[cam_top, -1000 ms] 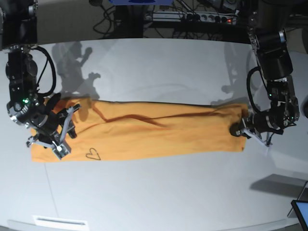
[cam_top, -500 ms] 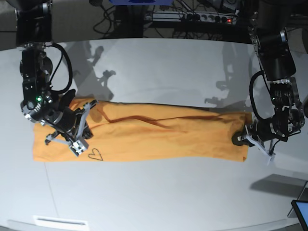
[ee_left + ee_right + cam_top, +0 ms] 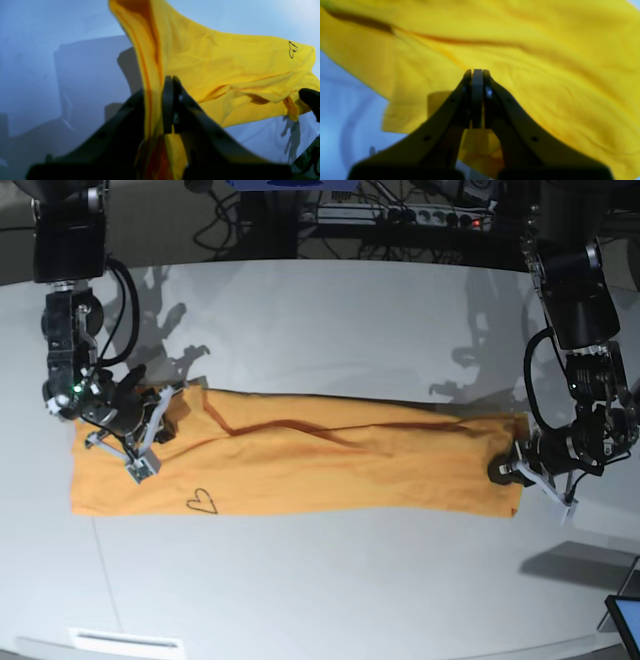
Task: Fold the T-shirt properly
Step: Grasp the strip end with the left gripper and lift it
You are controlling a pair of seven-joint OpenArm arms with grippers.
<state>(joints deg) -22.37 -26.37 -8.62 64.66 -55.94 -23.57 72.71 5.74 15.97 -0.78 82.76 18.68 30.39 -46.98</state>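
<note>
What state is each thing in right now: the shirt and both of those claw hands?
T-shirt: folded into a long band, lying on the table, wrinkled, pinched at both ends.
Left gripper: shut on the T-shirt's end; cloth runs between its fingers.
Right gripper: shut on the T-shirt at the heart-mark end.
Table: white, bearing the shirt.

No readable text; only dark heart outline (image 3: 202, 501) drawn on T-shirt (image 3: 330, 465).
</note>
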